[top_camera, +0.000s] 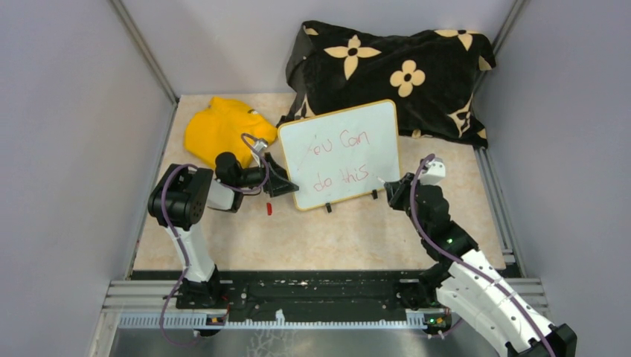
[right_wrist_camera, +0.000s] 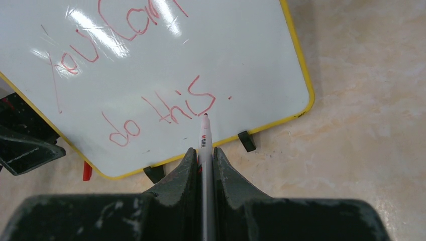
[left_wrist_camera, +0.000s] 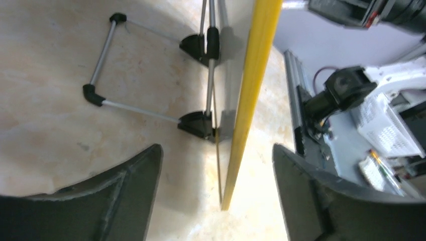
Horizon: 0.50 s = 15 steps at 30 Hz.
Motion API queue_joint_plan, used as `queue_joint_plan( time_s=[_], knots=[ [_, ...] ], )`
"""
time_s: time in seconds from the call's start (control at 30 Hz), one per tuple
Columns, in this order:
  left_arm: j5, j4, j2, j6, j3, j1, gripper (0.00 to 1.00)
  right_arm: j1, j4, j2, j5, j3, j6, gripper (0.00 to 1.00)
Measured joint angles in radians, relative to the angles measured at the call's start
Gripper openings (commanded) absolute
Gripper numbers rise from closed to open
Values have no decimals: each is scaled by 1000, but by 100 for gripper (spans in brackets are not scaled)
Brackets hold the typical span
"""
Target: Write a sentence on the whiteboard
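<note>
The whiteboard (top_camera: 372, 130) stands tilted on black clip feet at the table's middle back. The red sentence (top_camera: 336, 158) reads "You Can" above "do this"; it also shows in the right wrist view (right_wrist_camera: 166, 108). My left gripper (top_camera: 286, 182) is open, its jaws on either side of the board's left yellow rim (left_wrist_camera: 251, 100) without touching it. My right gripper (top_camera: 393, 186) is shut on a white marker (right_wrist_camera: 204, 143). The marker's tip is in front of the board near the final "s"; it does not touch.
A yellow cloth (top_camera: 219, 126) lies at the back left. A black cushion with tan flowers (top_camera: 394, 71) sits behind the board. A red marker cap (top_camera: 268, 209) lies on the table by the board's lower left corner. The board's wire stand (left_wrist_camera: 100, 65) rests behind it.
</note>
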Motion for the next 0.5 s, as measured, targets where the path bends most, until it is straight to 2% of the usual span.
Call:
queue_joint_plan(
  time_s=[0.33, 0.5],
  knots=[
    [-14, -13, -2, 5, -8, 0, 99, 0, -7, 6, -8, 1, -12, 0],
    [-17, -92, -27, 31, -8, 0, 99, 0, -14, 1, -21, 5, -18, 0]
  ],
)
